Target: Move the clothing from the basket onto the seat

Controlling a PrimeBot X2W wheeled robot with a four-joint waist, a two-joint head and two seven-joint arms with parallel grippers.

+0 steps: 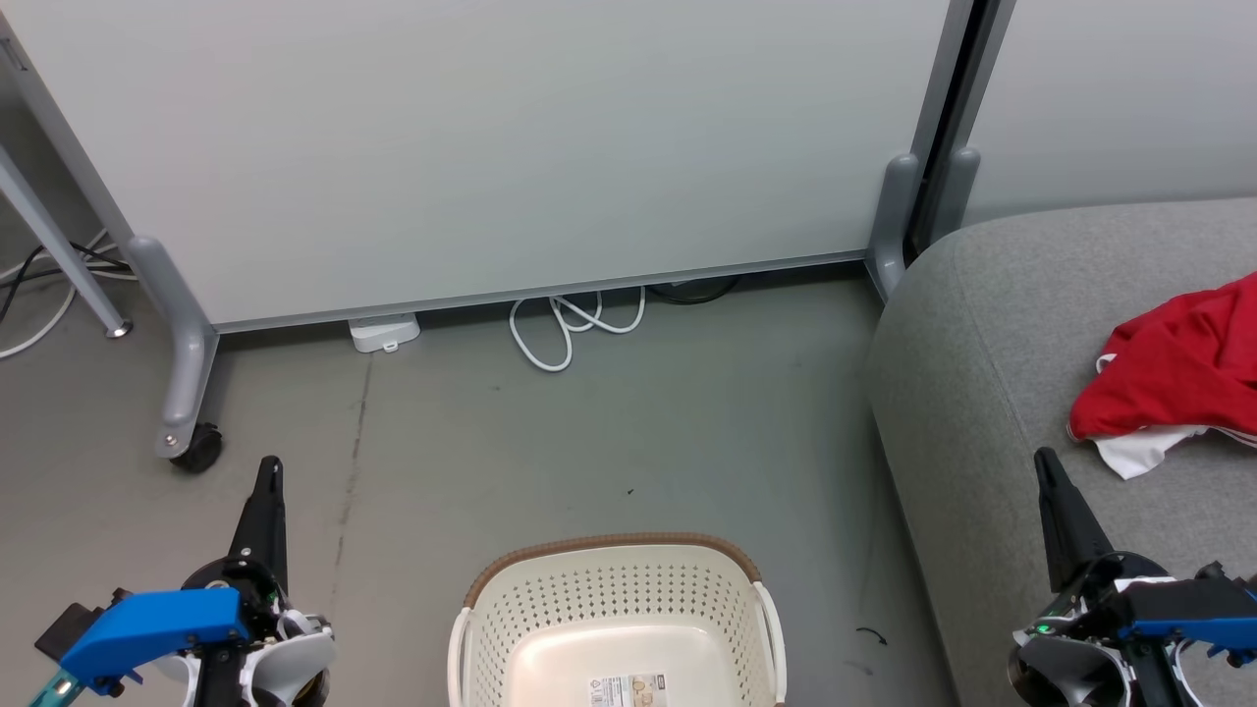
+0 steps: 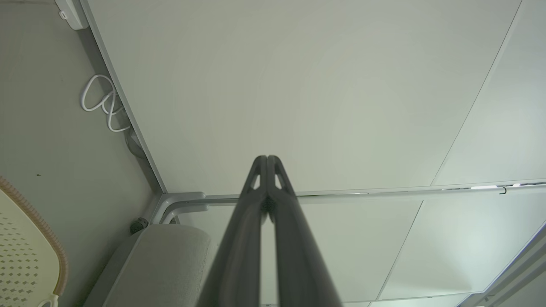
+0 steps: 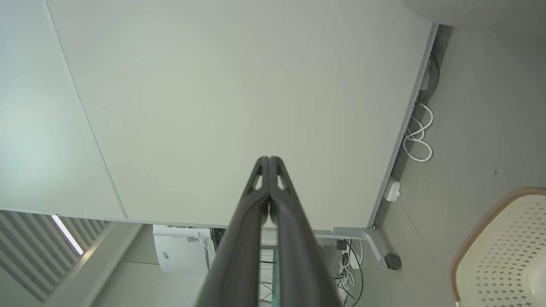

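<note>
Clothing on seat, right part out of view; basket half likewise

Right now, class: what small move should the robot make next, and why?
Likely none; stay parked. The visible part of the basket holds no garment, the clothing lies on the seat, and the left tool and right tool are shut on nothing.

Left hand: lower left, fingers pressed together, pointing up, holding nothing.
Right hand: lower right, fingers pressed together, pointing up, holding nothing.
</note>
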